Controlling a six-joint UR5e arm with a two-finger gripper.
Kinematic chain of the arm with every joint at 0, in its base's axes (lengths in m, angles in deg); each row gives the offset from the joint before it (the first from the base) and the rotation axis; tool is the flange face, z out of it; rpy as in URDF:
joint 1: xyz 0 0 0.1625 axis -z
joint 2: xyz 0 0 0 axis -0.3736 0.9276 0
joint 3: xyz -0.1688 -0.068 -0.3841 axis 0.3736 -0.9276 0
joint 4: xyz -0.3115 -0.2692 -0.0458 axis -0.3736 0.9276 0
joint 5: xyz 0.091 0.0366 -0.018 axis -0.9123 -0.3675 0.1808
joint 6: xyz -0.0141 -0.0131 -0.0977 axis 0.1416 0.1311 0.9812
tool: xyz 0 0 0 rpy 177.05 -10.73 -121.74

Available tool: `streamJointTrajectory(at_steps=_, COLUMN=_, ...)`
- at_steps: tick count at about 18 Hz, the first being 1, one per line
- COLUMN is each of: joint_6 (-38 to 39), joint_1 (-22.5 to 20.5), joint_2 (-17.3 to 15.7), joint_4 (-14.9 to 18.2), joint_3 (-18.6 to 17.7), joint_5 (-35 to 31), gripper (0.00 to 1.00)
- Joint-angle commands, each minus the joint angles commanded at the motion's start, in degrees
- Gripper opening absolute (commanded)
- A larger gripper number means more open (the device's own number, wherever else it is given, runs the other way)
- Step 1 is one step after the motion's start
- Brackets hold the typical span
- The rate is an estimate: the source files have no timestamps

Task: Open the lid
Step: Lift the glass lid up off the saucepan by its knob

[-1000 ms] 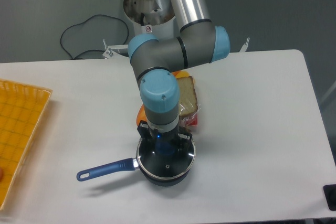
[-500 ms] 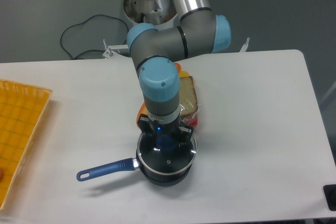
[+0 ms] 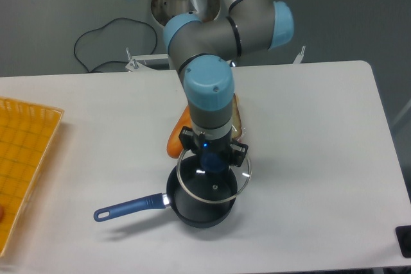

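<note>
The claw [image 3: 212, 160], holding the knob, has lifted the lid [image 3: 214, 176] up and rightward off the saucepan [image 3: 192, 210]; the pan's left side now sits uncovered.

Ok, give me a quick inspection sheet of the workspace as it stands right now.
Surface: white table, no spills seen.
Job's things: lid held by its blue knob, raised and offset right over the dark blue saucepan, no longer seated.
Clutter: packaged food behind the pan, mostly hidden by the arm; yellow tray at the left edge.
Grippers: gripper holding the knob.
Cables: black cable looped behind the table.
Surroundings: grey wall; dark object at the lower right edge.
</note>
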Motion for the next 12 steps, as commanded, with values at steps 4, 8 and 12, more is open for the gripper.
streamJointTrajectory(at_steps=4, joint_6=-5.10, joint_1=-1.67, joint_2=-0.79, joint_4=2.02, joint_3=0.00, joint_5=0.44, gripper=0.64)
streamJointTrajectory(at_steps=8, joint_6=-7.92, joint_1=-2.20, joint_2=-0.88, joint_4=2.47, joint_3=-0.18, joint_5=0.53, gripper=0.64)
streamJointTrajectory(at_steps=12, joint_6=-8.01, joint_1=-2.29, joint_2=-0.88, joint_4=2.82, joint_3=-0.18, joint_5=0.62, gripper=0.64)
